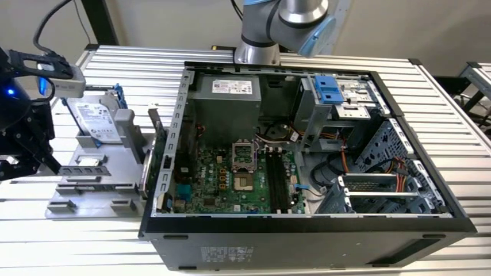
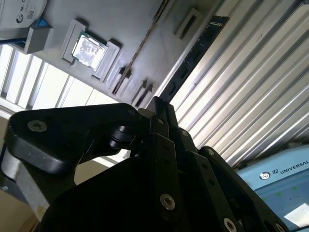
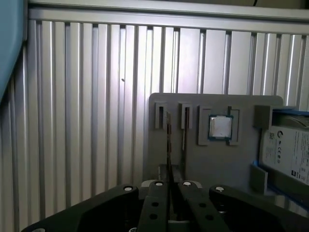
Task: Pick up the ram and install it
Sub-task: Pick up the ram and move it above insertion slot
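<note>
Black claw nearly closed, pinching near end of the ram, which is held on edge in the air above grey holder on ribbed worktop. Processor chip & hard drive sit on the holder; open PC case beside it.

the arm stands upright at the back in the exterior view. its gripper hangs at that view's left, fingers pinched onto the ram.

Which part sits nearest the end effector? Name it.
The ram: the long dark stick on edge, right at the end effector. The square processor and the hard drive sit farther off.
</note>
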Motion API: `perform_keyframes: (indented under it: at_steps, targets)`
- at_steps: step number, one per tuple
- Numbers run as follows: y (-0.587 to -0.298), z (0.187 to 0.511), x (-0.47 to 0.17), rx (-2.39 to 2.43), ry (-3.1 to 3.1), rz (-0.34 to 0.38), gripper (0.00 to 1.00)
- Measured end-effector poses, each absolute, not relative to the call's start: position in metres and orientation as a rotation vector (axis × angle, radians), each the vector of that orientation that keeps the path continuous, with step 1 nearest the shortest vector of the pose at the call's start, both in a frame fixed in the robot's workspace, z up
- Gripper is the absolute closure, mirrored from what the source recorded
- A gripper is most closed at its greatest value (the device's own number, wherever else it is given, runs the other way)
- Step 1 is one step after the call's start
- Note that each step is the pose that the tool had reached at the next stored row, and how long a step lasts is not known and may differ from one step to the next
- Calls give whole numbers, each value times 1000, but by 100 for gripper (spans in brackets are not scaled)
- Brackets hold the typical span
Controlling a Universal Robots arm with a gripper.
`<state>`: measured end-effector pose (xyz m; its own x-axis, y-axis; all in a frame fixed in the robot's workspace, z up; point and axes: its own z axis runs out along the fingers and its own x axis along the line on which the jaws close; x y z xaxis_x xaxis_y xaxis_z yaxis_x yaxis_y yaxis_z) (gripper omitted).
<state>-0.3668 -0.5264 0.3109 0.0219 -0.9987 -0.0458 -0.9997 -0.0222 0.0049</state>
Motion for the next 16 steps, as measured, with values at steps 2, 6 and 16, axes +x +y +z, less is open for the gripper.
perform_keyframes:
  at_steps: [2,6,16]
  targets:
    - [-526,314,-367,-2225,2177,56,100]
    - [-526,320,-367,-2225,2177,56,100]
    - [-526,331,-367,-2225,2177,56,100]
